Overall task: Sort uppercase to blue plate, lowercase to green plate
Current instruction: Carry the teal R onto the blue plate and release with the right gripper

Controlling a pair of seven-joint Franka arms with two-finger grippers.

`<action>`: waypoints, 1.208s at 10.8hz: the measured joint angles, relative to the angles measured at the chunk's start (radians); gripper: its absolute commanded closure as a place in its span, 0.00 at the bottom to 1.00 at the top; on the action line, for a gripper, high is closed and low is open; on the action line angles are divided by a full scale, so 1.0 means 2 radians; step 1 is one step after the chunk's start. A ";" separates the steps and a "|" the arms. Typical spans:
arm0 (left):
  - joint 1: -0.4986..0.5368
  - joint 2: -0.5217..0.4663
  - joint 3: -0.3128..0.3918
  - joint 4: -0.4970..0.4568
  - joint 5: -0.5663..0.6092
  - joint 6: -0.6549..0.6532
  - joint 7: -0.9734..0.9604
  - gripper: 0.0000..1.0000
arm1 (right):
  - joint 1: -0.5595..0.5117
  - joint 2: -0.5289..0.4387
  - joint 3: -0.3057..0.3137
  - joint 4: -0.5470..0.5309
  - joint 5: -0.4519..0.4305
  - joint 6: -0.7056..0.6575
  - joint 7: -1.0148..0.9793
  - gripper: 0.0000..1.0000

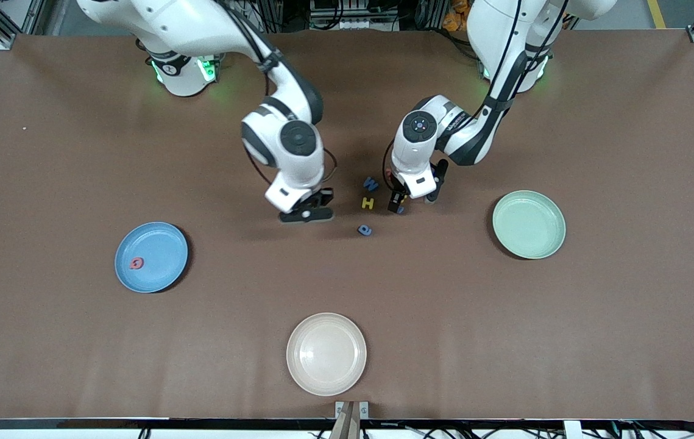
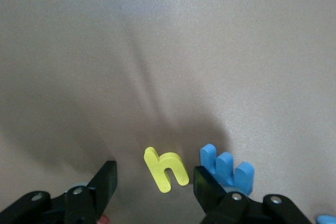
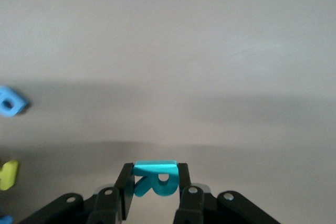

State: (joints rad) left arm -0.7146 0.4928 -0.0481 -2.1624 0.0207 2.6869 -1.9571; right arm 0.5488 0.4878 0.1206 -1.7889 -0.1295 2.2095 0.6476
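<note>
My left gripper (image 1: 400, 204) is open and low over the table. In the left wrist view (image 2: 155, 178) its fingers stand either side of the yellow lowercase h (image 2: 166, 169), and a blue three-pronged letter (image 2: 227, 169) lies just outside one finger. My right gripper (image 1: 307, 213) is shut on the teal R (image 3: 155, 178) and holds it above the table (image 3: 155, 174). The blue W (image 1: 371, 183), yellow H (image 1: 368, 203) and a blue rounded letter (image 1: 364, 230) lie between the grippers. The red Q (image 1: 136, 263) lies on the blue plate (image 1: 161, 244). The green plate (image 1: 529, 224) is toward the left arm's end.
A beige plate (image 1: 326, 353) sits near the table's front edge, nearer the front camera than the letters. The two arms' hands are close together over the middle of the brown table (image 1: 627, 335).
</note>
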 measured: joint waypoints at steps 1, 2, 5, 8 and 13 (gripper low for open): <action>0.000 0.000 0.000 0.000 0.000 0.000 0.000 0.38 | -0.028 -0.019 -0.002 0.000 0.010 -0.029 -0.040 1.00; -0.001 0.000 0.000 0.000 0.000 -0.001 0.000 0.44 | -0.052 -0.031 -0.009 -0.001 0.015 -0.053 -0.079 1.00; -0.002 0.000 0.000 0.001 0.016 0.000 -0.001 0.59 | -0.075 -0.034 -0.067 -0.006 0.023 -0.064 -0.165 1.00; -0.002 0.000 0.000 0.003 0.022 0.001 -0.002 0.74 | -0.080 -0.034 -0.122 -0.006 0.043 -0.064 -0.236 1.00; -0.003 -0.001 0.000 0.003 0.047 0.001 -0.002 0.91 | -0.115 -0.026 -0.136 -0.013 0.043 -0.065 -0.286 0.99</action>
State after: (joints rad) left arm -0.7215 0.4913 -0.0478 -2.1564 0.1155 2.6881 -1.9613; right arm 0.3181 0.4352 -0.1524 -1.8149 -0.0426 2.0794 0.0748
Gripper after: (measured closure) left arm 0.678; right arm 0.621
